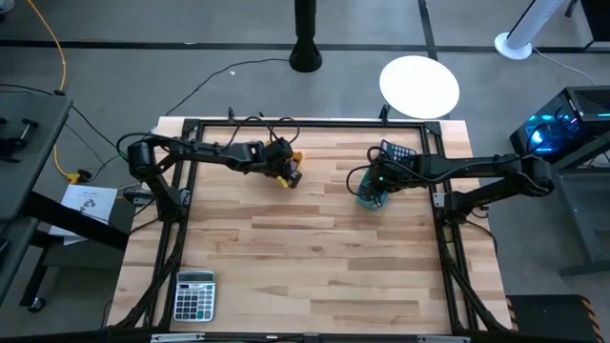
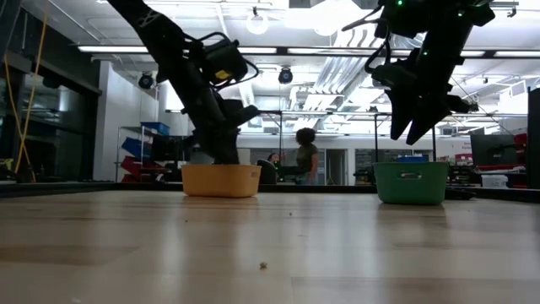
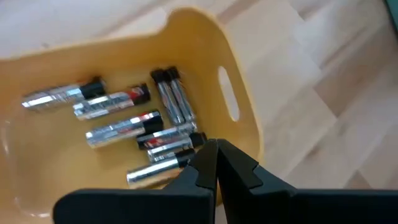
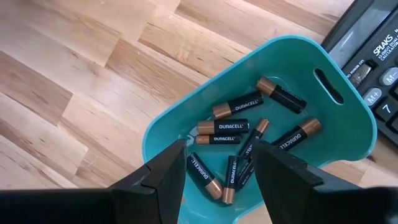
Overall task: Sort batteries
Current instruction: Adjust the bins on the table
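Observation:
Several silvery batteries (image 3: 134, 127) lie flat on the floor of a yellow tray (image 3: 245, 134), which stands on the table's far left part (image 1: 292, 178). My left gripper (image 3: 215, 149) is shut and reaches down into this tray (image 2: 221, 180). Several black-and-copper batteries (image 4: 239, 146) lie in a teal tray (image 4: 348, 134) on the table's far right part (image 1: 372, 198). My right gripper (image 4: 217, 158) is open and hangs above the teal tray (image 2: 411, 182), holding nothing. My left gripper comes from above, slanting down into the yellow tray. Its shut fingertips (image 3: 205, 155) stand right by the nearest silvery batteries (image 3: 165, 163). Whether they touch a battery, I cannot tell.
A dark calculator (image 1: 398, 152) lies right beside the teal tray, on its far side (image 4: 379, 56). A grey calculator (image 1: 195, 295) sits at the table's near left corner. Bare wood spans the middle and near part of the table (image 1: 315, 257). People stand in the room beyond (image 2: 304, 156).

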Controlling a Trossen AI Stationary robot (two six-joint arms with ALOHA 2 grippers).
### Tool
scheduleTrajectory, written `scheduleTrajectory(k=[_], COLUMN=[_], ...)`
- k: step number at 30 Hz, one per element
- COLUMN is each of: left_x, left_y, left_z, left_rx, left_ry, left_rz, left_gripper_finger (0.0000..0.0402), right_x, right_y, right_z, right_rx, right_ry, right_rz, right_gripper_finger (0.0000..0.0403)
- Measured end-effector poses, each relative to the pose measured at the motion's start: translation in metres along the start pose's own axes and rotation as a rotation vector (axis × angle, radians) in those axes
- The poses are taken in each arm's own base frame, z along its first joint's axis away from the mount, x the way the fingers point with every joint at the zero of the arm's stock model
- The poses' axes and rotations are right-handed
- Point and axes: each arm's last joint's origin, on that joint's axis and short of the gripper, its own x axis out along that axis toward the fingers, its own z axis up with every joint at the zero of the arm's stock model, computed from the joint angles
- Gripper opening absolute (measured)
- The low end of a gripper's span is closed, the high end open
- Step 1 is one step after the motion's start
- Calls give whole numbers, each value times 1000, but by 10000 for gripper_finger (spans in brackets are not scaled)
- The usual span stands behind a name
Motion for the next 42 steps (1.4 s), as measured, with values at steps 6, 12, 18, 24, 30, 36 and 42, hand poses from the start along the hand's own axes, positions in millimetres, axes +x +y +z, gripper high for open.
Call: scheduleTrajectory(k=[6, 12, 18, 24, 30, 36, 42], left_x=[-2, -13, -36, -66, -85, -107, -150], left_y=[-6, -19, -33, -41, -41, -35, -17], left_z=[-16, -41, -59, -71, -70, -59, -42], left_rx=[73, 214, 348, 476, 499, 492, 440], left_ry=[131, 277, 343, 370, 330, 194, -25], left_rz=[-26, -15, -28, -56, -71, -37, 11], left_gripper_finger=[0, 0, 0, 0, 0, 0, 0], right_x=[0, 0, 0, 0, 0, 0, -2], right_y=[0, 0, 1, 3, 4, 6, 0], right_z=[0, 0, 1, 2, 3, 1, -6], right_rx=[1, 1, -13, -8, -4, 1, -39], right_ry=[-4, -4, -12, -24, -32, 48, 145], right_rz=[4, 4, 13, 28, 40, 111, 77], right_gripper_finger=[177, 177, 177, 177, 177, 177, 177])
